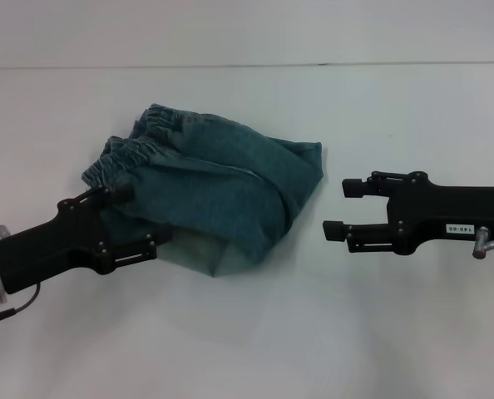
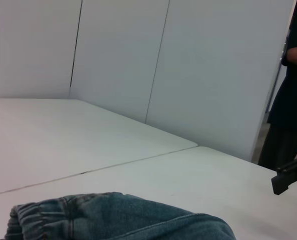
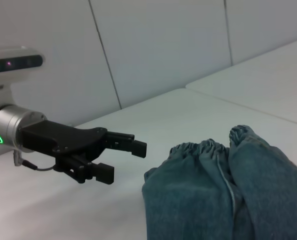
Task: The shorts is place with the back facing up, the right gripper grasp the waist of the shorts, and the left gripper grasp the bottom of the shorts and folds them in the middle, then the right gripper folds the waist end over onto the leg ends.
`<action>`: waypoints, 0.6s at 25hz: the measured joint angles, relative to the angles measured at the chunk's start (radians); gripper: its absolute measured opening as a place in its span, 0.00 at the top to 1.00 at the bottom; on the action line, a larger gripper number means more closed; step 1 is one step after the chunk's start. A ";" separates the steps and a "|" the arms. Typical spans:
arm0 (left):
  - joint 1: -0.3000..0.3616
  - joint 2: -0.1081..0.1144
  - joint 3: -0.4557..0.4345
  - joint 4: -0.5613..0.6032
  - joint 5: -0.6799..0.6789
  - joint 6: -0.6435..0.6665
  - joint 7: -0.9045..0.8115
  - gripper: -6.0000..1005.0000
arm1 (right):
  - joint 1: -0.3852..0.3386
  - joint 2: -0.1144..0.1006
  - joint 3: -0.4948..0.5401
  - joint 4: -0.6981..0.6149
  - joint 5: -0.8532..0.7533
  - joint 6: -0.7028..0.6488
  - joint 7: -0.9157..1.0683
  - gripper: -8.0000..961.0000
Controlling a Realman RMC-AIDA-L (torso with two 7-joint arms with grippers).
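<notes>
Denim shorts folded on table; left tool open beside waist, right tool open, empty.

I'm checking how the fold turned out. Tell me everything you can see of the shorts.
The shorts are blue-green faded denim, folded into a compact, rumpled bundle on the white table. The gathered elastic waist lies on top at the far left edge; a paler inner layer pokes out at the near edge. No pockets or patch show. The left gripper sits open at their left side, seemingly apart in the right wrist view. The right gripper is open, clear of them.
</notes>
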 joint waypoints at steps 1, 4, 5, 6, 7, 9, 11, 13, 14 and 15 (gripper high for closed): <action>0.000 0.000 0.000 0.000 0.000 0.001 0.000 0.05 | 0.000 0.000 -0.001 0.004 0.000 0.001 0.000 0.09; 0.000 -0.001 0.001 0.001 0.000 0.005 -0.001 0.05 | 0.004 0.000 -0.004 0.015 0.001 0.003 0.000 0.08; 0.000 -0.001 0.001 0.001 0.000 0.006 -0.005 0.05 | 0.005 0.000 -0.004 0.018 0.001 0.005 0.000 0.08; 0.000 -0.001 0.001 0.001 0.000 0.006 -0.005 0.05 | 0.005 0.000 -0.004 0.018 0.001 0.005 0.000 0.07; -0.001 0.000 0.001 0.001 0.000 0.007 -0.006 0.05 | 0.005 0.000 -0.004 0.019 0.003 0.007 0.000 0.07; -0.003 0.000 0.001 0.002 0.001 0.007 -0.010 0.05 | 0.005 0.000 -0.004 0.019 0.008 0.008 0.000 0.07; -0.003 0.001 0.002 0.003 0.002 0.008 -0.010 0.05 | 0.004 0.000 -0.004 0.019 0.014 0.008 0.000 0.06; -0.002 0.001 0.002 0.003 0.002 0.008 -0.010 0.06 | 0.002 0.000 -0.004 0.019 0.019 0.009 0.000 0.05; -0.001 0.001 0.002 0.003 0.002 0.008 -0.010 0.06 | 0.001 0.000 -0.004 0.020 0.024 0.010 0.000 0.05; -0.001 0.001 0.002 0.003 0.002 0.009 -0.010 0.06 | 0.000 0.000 -0.004 0.021 0.030 0.011 0.001 0.05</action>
